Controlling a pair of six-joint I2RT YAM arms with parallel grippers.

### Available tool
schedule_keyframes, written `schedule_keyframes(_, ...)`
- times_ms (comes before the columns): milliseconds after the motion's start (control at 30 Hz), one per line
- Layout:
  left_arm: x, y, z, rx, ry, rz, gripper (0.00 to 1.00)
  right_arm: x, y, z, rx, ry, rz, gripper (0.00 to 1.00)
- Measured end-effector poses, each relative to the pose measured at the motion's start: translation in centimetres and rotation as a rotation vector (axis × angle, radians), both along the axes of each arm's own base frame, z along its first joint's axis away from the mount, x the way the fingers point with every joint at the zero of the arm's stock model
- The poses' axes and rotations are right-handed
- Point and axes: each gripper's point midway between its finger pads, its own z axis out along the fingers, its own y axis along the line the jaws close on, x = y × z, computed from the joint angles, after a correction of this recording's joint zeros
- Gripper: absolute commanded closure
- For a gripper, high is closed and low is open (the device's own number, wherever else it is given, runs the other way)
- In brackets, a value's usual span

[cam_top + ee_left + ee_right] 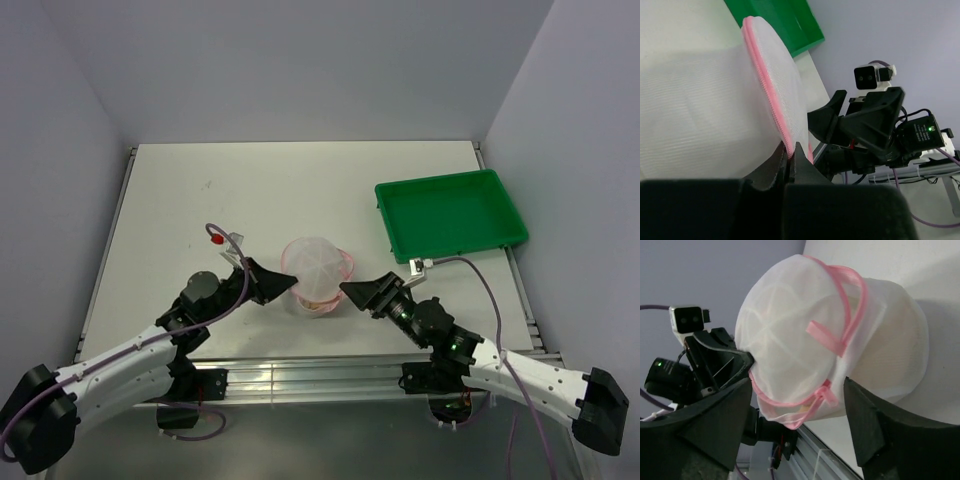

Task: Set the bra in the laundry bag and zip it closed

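The left gripper has its black jaws pressed together on the pink zipper band, pinching the bag at its left rim; the right gripper stands with its jaws apart, one wedge-shaped finger on either side of the bag's right end, and whether they touch the mesh I cannot tell. The bag is a white, translucent, fine-ribbed mesh dome, its ridged band running round the rim, a flat pink ribbon tab lying across its top. The bra is inside the bag, a soft beige mass seen dimly through the mesh. Under the bag is the matte white table; right of the bag and farther back sits a rectangular green plastic tray.
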Motion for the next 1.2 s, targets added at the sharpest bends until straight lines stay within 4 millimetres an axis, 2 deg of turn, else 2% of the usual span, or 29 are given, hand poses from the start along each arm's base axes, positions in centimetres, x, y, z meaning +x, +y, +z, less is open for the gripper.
schedule_keyframes(67,0.0,-0.2,0.3,0.004,-0.022,-0.020,1.00,-0.2,-0.2,0.6,0.017,-0.015,0.003,0.11)
schedule_keyframes(200,0.0,-0.6,0.5,0.000,-0.043,-0.062,1.00,-0.4,-0.6,1.2,0.030,-0.033,0.002,0.07)
schedule_keyframes(400,-0.9,-1.3,1.9,-0.052,-0.085,-0.142,1.00,-0.3,-0.9,-2.4,-0.093,0.044,-0.012,0.03)
schedule_keyframes(500,-1.5,-1.4,2.8,-0.090,-0.105,-0.176,1.00,-0.1,-1.0,-4.0,-0.145,0.078,-0.016,0.05)
schedule_keyframes(567,-1.8,-1.4,3.2,-0.107,-0.112,-0.193,1.00,0.1,-0.9,-4.2,-0.154,0.080,-0.010,0.09)
schedule_keyframes(667,-2.2,-1.5,3.6,-0.128,-0.114,-0.220,1.00,0.2,-0.1,-3.6,-0.144,0.047,0.034,0.10)
schedule_keyframes(767,-2.9,-1.4,3.8,-0.157,-0.110,-0.251,1.00,0.0,1.1,-2.0,-0.101,-0.017,0.103,0.08)
schedule_keyframes(900,-3.8,-1.2,3.7,-0.190,-0.088,-0.286,1.00,0.0,2.0,1.7,0.007,-0.127,0.151,0.01)
schedule_keyframes(967,-4.2,-1.1,3.9,-0.210,-0.084,-0.299,1.00,0.0,2.2,2.9,0.043,-0.165,0.162,0.00)
schedule_keyframes(1167,-4.8,-0.9,4.8,-0.257,-0.094,-0.324,1.00,-0.4,2.7,3.7,0.076,-0.186,0.200,0.03)
schedule_keyframes(1200,-4.9,-0.9,4.9,-0.261,-0.096,-0.326,1.00,-0.5,2.8,3.7,0.077,-0.183,0.204,0.07)
